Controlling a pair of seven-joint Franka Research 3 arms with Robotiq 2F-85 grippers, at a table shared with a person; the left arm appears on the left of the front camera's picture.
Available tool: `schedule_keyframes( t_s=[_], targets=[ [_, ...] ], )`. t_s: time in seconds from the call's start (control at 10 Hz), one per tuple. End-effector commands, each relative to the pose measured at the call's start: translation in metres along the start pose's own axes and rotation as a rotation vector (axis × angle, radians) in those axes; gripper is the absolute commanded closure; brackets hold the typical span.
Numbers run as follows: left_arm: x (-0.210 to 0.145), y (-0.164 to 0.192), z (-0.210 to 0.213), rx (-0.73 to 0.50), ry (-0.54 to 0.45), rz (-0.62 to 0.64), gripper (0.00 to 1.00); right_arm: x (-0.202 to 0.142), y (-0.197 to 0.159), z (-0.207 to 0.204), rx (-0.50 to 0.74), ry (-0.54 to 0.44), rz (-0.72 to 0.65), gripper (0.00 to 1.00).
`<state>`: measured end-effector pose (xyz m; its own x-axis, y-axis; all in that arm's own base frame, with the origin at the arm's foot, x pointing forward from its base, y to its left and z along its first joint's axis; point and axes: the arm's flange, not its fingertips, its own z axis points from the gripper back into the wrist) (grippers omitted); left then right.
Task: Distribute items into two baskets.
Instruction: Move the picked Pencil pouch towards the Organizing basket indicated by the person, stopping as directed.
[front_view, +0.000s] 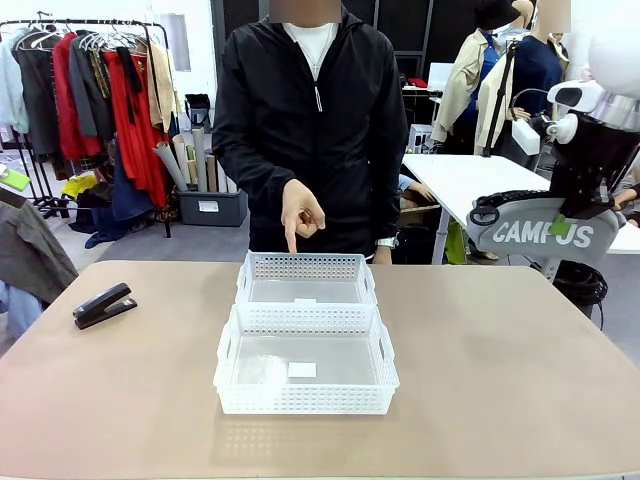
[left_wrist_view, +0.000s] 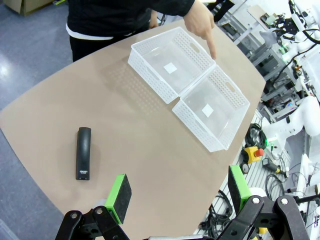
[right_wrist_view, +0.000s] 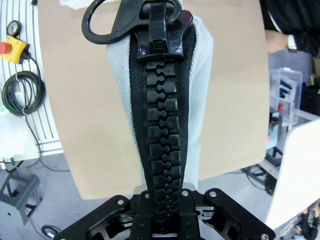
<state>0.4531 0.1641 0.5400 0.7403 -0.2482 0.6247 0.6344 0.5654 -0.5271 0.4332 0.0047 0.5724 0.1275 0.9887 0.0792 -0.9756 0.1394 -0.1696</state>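
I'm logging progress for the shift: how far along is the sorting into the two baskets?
Done: nothing; the far basket and near basket are empty. In hand: the right claw is shut on the CAMPUS pouch, in the air, while the person's hand points at the far basket. Left: the pouch to drop, and the stapler lying on the table, beyond the open left claw.
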Motion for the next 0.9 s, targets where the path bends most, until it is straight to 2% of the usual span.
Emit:
schedule_keyframes(
  t_s=[0.0, 0.4, 0.8],
  targets=[
    [0.0, -0.002, 0.0, 0.002, -0.004, -0.002, 0.0, 0.004, -0.016, -0.006, 0.01, -0.014, 0.006, 1.0],
    [0.0, -0.002, 0.0, 0.002, -0.004, -0.002, 0.0, 0.03, -0.054, -0.022, 0.028, -0.003, 0.042, 1.0],
    [0.0, -0.002, 0.0, 0.002, -0.004, -0.002, 0.0, 0.061, -0.087, -0.042, 0.063, 0.056, 0.038, 1.0]
  ],
)
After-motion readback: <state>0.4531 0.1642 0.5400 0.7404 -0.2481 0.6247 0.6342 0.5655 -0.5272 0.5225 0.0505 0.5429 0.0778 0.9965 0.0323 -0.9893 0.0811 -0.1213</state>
